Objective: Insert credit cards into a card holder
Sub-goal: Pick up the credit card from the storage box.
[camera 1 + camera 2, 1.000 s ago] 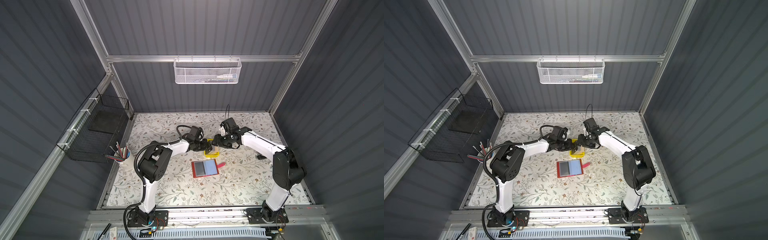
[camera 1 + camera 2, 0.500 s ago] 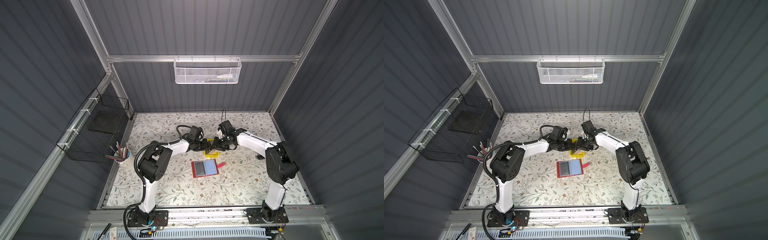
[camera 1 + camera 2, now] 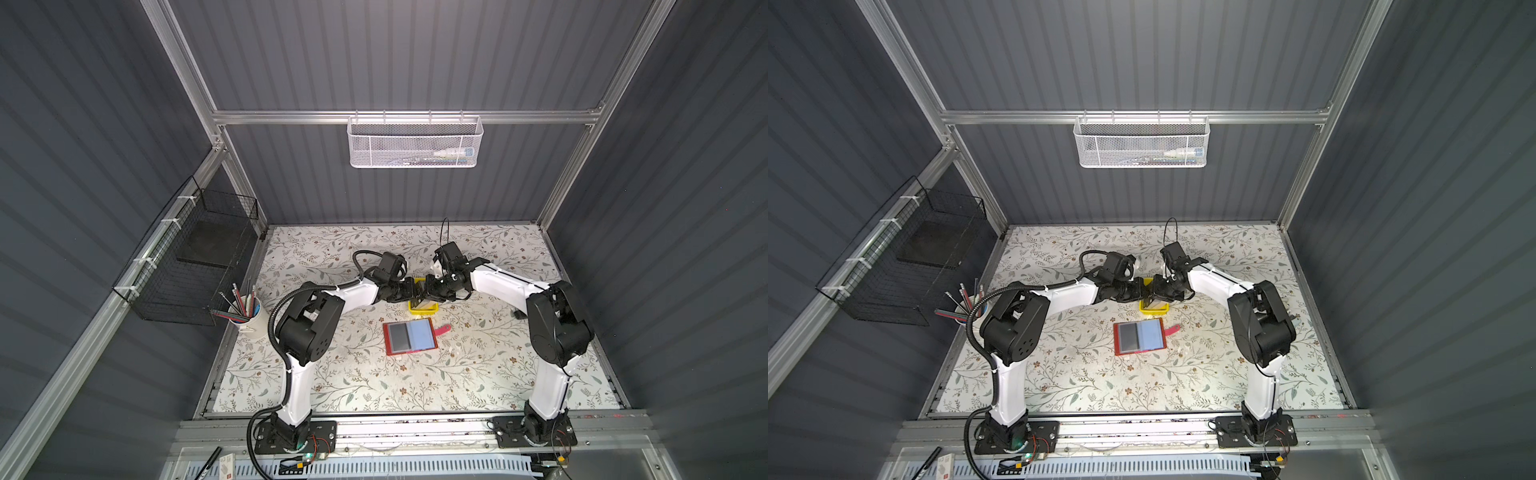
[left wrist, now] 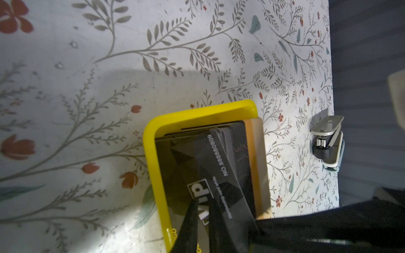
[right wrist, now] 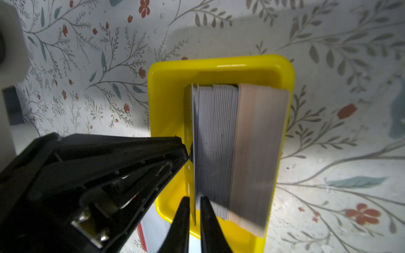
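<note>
The white floral-patterned tabletop carries a small yellow plastic tray at centre, a red booklet card holder just nearer, and a small grey clip-like object far right.

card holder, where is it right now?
In both top views the card holder lies open and flat near the middle of the floral table, between the two arms. It is right next to the yellow tray, on the side toward the arm bases.

both top views look steeply down from high; both wrist cameras sit close over the shared yellow tray.
</note>
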`<action>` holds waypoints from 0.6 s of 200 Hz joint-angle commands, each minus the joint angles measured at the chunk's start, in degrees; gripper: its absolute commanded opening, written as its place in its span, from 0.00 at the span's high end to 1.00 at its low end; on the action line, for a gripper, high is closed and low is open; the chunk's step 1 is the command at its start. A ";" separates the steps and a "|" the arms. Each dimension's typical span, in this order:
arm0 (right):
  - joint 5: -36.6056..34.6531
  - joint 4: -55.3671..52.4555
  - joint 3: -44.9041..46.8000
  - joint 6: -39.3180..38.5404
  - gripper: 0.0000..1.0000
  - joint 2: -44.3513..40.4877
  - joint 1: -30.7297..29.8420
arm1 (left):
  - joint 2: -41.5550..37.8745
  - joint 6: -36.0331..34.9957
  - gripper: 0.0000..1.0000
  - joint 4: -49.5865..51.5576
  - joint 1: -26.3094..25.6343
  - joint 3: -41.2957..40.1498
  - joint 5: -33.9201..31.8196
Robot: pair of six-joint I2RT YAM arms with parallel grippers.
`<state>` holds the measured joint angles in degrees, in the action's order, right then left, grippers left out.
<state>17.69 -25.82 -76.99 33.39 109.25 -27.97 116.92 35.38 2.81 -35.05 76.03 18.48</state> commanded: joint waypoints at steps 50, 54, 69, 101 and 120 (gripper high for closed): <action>-1.17 3.23 3.14 2.45 0.95 -4.08 -0.32 | -5.08 -0.56 0.85 3.99 0.42 -0.72 -0.44; -1.17 3.24 3.28 2.47 0.96 -4.42 -0.30 | -5.54 -0.69 0.85 4.36 0.44 -0.71 -0.59; -1.22 4.96 4.63 2.77 0.97 -6.04 -0.28 | -7.63 -1.08 0.83 5.26 0.42 -1.05 -0.39; -1.37 7.09 8.28 3.24 0.98 -10.23 -0.33 | -12.37 -0.33 0.77 4.48 0.51 -4.52 3.15; -0.77 9.02 11.02 3.66 0.99 -13.37 -0.11 | -15.67 0.54 0.74 3.58 0.70 -7.37 5.12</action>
<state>17.12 -19.75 -68.97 36.07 99.48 -28.12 104.92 35.24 6.15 -34.89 72.05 20.05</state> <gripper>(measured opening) 0.047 0.248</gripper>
